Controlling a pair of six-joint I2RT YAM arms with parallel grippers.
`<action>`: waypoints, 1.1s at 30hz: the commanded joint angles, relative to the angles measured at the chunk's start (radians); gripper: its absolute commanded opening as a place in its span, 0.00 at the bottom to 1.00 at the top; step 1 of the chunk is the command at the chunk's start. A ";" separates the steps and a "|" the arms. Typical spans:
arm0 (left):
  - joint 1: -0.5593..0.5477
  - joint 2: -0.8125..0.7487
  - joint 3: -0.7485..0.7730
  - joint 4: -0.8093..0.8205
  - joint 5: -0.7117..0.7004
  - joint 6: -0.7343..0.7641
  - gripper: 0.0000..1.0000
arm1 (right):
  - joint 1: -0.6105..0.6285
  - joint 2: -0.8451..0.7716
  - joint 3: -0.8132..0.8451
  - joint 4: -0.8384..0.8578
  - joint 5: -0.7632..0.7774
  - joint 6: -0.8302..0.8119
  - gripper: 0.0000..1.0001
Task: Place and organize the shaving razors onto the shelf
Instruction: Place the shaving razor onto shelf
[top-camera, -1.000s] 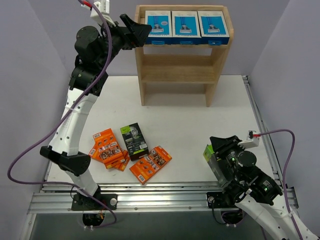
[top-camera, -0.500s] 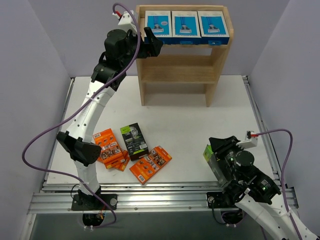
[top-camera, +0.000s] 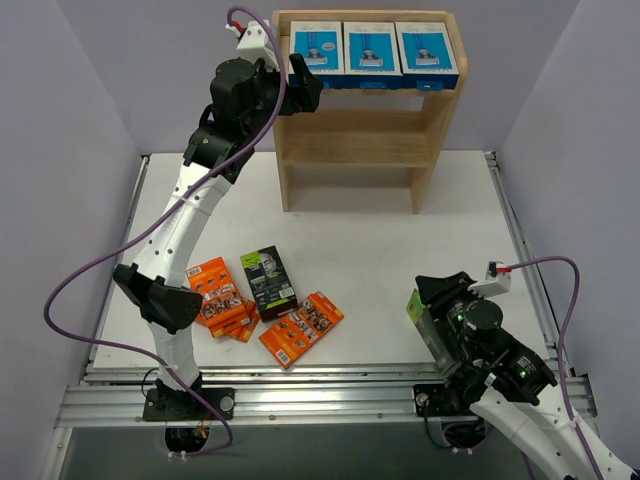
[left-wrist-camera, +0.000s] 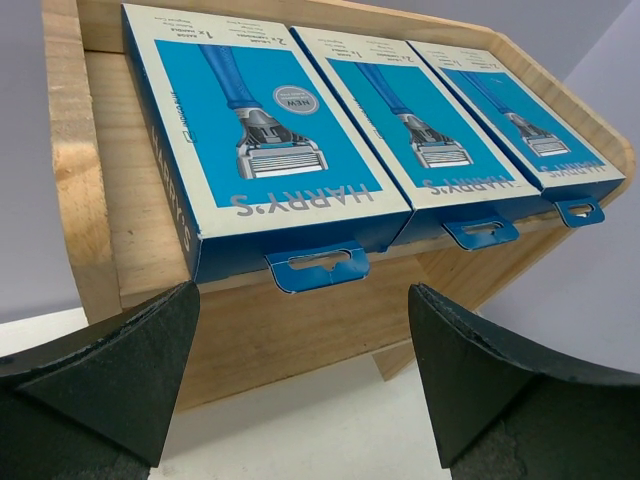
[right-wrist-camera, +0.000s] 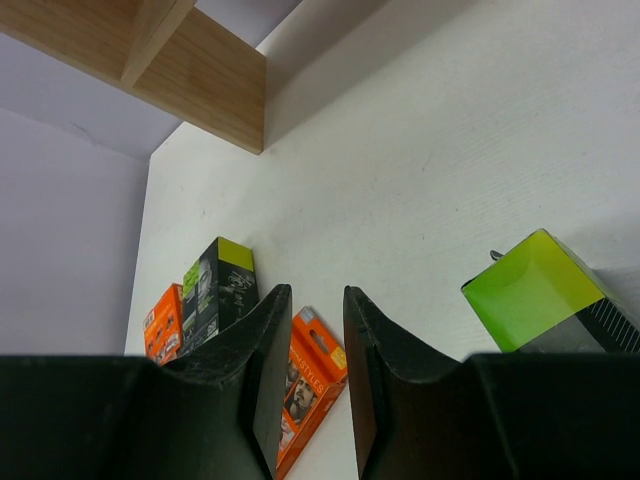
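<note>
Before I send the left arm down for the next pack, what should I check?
1. Left fingers open and empty: ok.
2. Three blue boxes in a row on the top tier of the shelf: ok.
3. Middle tier free for the next packs: ok, as far as the top view shows.
4. Orange packs lying singly for a clean pick: not ok, the left ones overlap.
5. Right fingers empty: ok. There is a narrow gap with nothing in it, and the lime box sits beside them, not between.
</note>
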 joint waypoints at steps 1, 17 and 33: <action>-0.006 -0.037 0.019 0.058 -0.035 0.041 0.94 | -0.005 0.015 -0.008 0.040 0.010 0.002 0.24; -0.019 0.019 0.047 0.095 -0.074 0.071 0.94 | -0.005 0.030 -0.008 0.052 0.020 -0.005 0.24; -0.039 0.059 0.064 0.109 -0.114 0.067 0.94 | -0.005 0.035 -0.011 0.051 0.024 -0.006 0.24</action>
